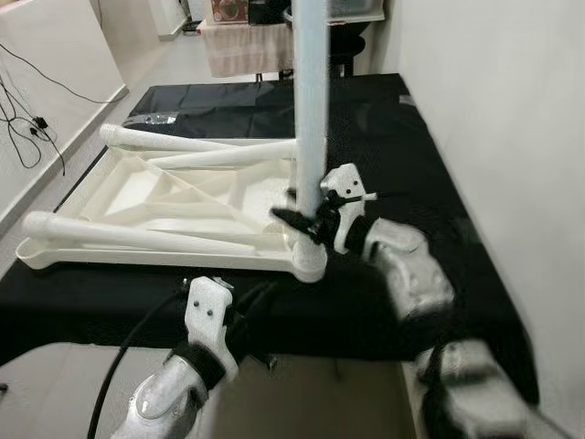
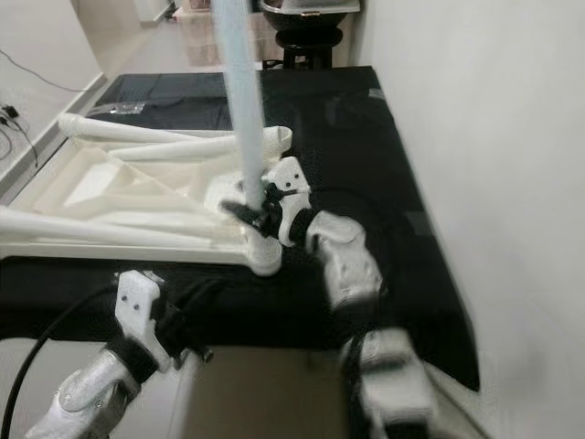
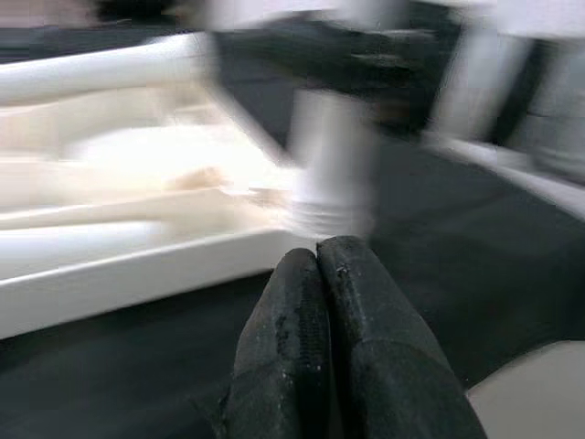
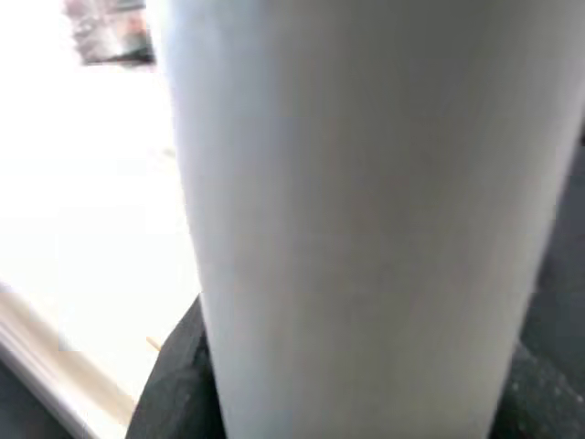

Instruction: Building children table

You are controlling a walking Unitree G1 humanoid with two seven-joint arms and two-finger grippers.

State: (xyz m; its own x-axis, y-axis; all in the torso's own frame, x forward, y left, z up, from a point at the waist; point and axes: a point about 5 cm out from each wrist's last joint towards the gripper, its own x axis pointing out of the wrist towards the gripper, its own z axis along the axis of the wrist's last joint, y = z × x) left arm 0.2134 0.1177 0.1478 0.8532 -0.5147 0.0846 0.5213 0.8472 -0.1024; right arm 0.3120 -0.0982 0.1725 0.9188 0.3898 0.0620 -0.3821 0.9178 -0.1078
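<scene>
A white plastic children's tabletop [image 1: 174, 197] lies upside down on a black-covered table [image 1: 439, 183], with loose white legs [image 1: 137, 236] lying across it. One white leg [image 1: 311, 101] stands upright in the near right corner socket [image 1: 311, 261]. My right gripper [image 1: 306, 219] is shut on this upright leg [image 4: 366, 219] just above the socket. My left gripper [image 3: 315, 274] is shut and holds nothing; it hovers low at the table's near edge, in front of that corner [image 3: 334, 206].
A white wall [image 1: 512, 119] runs close along the right of the table. A black cable [image 1: 128, 352] hangs by my left arm. More cables [image 1: 23, 119] hang against the wall at the left. Furniture [image 1: 247, 41] stands beyond the table's far end.
</scene>
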